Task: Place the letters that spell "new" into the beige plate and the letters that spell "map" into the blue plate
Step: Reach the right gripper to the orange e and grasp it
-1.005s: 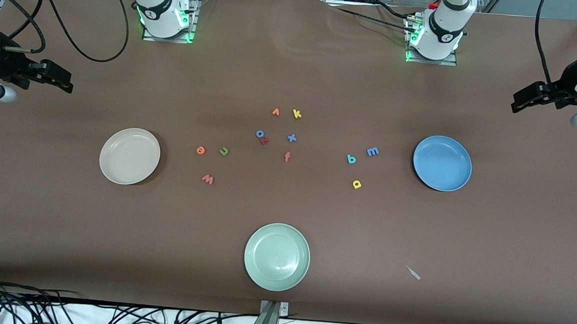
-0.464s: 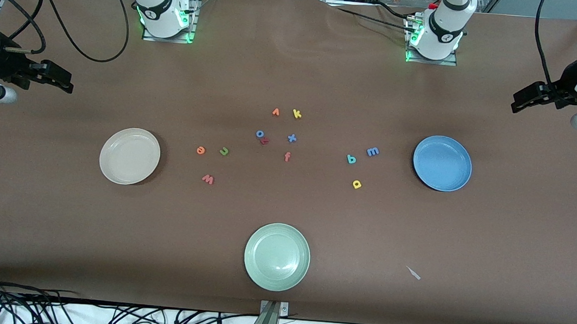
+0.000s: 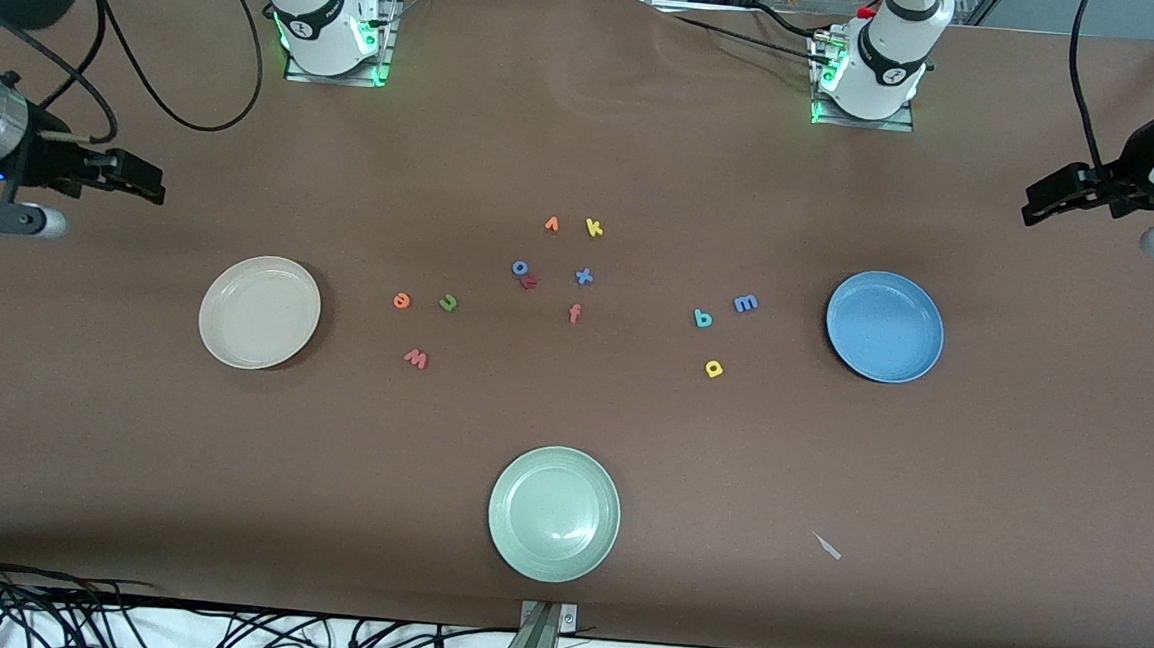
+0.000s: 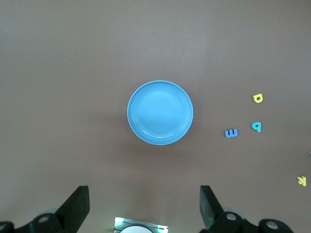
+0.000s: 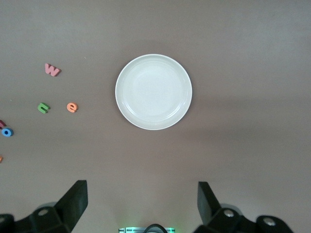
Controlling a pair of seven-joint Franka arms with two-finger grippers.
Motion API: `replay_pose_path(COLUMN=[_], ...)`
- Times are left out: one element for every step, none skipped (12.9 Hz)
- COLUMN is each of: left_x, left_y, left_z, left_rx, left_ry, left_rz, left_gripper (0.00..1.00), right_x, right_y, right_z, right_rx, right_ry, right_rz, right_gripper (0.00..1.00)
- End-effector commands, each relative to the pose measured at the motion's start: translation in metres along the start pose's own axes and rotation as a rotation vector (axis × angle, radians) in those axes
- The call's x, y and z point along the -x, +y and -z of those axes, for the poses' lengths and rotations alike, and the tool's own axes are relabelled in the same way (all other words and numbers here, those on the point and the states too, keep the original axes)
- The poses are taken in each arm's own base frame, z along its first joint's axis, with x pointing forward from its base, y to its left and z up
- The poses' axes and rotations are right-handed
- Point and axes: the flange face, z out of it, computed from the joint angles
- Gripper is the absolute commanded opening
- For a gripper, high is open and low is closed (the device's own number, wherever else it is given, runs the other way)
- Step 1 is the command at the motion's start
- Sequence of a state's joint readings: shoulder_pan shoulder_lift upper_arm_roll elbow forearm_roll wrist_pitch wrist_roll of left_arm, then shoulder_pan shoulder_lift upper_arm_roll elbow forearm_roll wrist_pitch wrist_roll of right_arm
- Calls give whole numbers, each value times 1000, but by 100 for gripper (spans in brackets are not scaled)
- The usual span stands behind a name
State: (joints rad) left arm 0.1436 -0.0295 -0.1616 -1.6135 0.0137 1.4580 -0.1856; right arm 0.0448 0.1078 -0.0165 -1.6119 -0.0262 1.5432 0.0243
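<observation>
While none of the six letters has left the table (image 3: 588, 144) yet, we judge the task at its very start, with both plates bare. Our right gripper (image 3: 140, 180) hangs high over the right arm's end of the table, jaws spread wide and holding nothing; our left gripper (image 3: 1045, 200) hangs likewise over the left arm's end, wide open and empty.

The beige plate (image 3: 259, 312) lies toward the right arm's end, with the orange "e" (image 3: 401, 300), green "n" (image 3: 448, 302) and pinkish "w" (image 3: 416, 358) beside it toward the middle. The blue plate (image 3: 884, 326) lies toward the left arm's end, with the blue "m" (image 3: 746, 302), teal letter (image 3: 703, 318) and yellow letter (image 3: 714, 368) beside it. Near the middle sits a cluster of spare letters (image 3: 556, 263), and a pale green plate (image 3: 553, 513) lies by the edge nearest the front camera.

Next we would need each gripper to descend over its nearest letter, fingers straddling the thin foam.

Only the front view shows the green plate and both plates together; each wrist view shows just its own plate, word and some spare letters, from straight above.
</observation>
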Motion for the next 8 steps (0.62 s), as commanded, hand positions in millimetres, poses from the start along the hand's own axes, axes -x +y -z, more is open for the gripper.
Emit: replay_pose_path(left_x=[-3, -2, -2, -2, -2, -2, -2, -2], left_y=[1, 2, 2, 3, 3, 2, 2, 2], left_z=[5, 6, 6, 6, 6, 5, 6, 6], left_rx=[22, 22, 22, 22, 22, 22, 22, 20], left_ry=[-1, 1, 1, 1, 1, -1, 1, 1], left_rz=[0, 0, -1, -3, -3, -1, -1, -1], left_gripper=[100, 100, 100, 100, 100, 100, 100, 100], right_x=[-20, -23, -24, -31, -39, -46, -50, -49], right_y=[-7, -16, -27, -42, -54, -64, -76, -85], right_z=[-26, -30, -35, -48, -60, -75, -91, -106], right_rx=[-14, -11, -21, -43, -49, -54, -73, -79], right_ry=[-51, -59, -63, -79, -72, -62, -57, -50], right_rz=[19, 32, 44, 53, 64, 66, 26, -30], right_gripper=[100, 100, 100, 100, 100, 100, 100, 100])
